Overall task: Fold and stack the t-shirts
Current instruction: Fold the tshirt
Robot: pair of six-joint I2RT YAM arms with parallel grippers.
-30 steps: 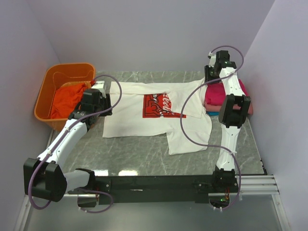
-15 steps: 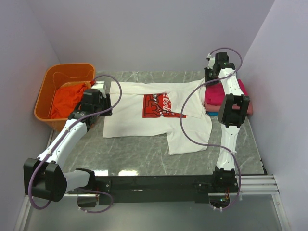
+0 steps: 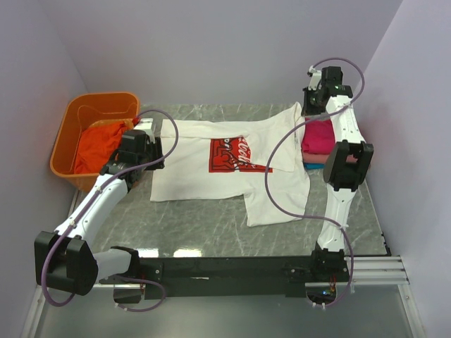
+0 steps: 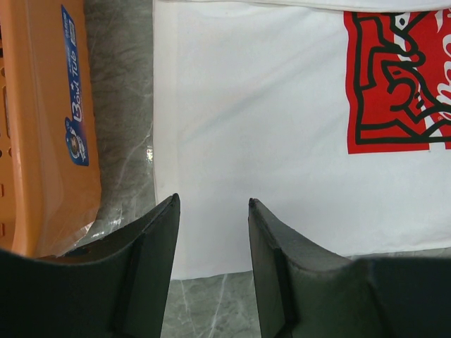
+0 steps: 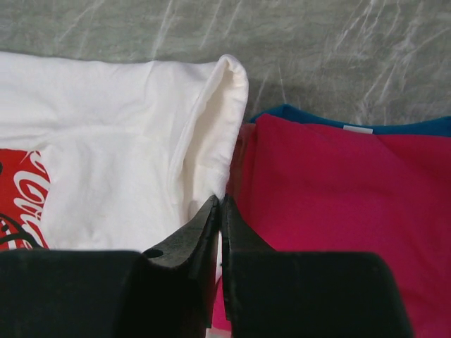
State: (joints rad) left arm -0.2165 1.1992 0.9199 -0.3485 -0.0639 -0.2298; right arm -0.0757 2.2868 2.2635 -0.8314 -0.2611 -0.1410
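The white t-shirt (image 3: 211, 169) with the red print (image 3: 236, 155) lies spread on the table. My right gripper (image 3: 308, 111) is shut on its far right sleeve edge (image 5: 218, 120) and lifts it beside the folded magenta shirt (image 5: 338, 204), which lies on a salmon-pink one with a blue one (image 5: 423, 125) beneath. The folded stack (image 3: 318, 137) sits at the far right. My left gripper (image 4: 213, 204) is open and empty above the white shirt's left edge (image 4: 232, 155). An orange-red shirt (image 3: 99, 144) lies in the basket.
The orange plastic basket (image 3: 70, 127) stands at the far left; its wall (image 4: 42, 141) is close to my left gripper. Bare marble table (image 3: 211, 225) lies in front of the shirt. Walls enclose the left, back and right.
My right gripper has risen and moved slightly back and right, pulling the white shirt's right sleeve up with it. The left arm has not moved.
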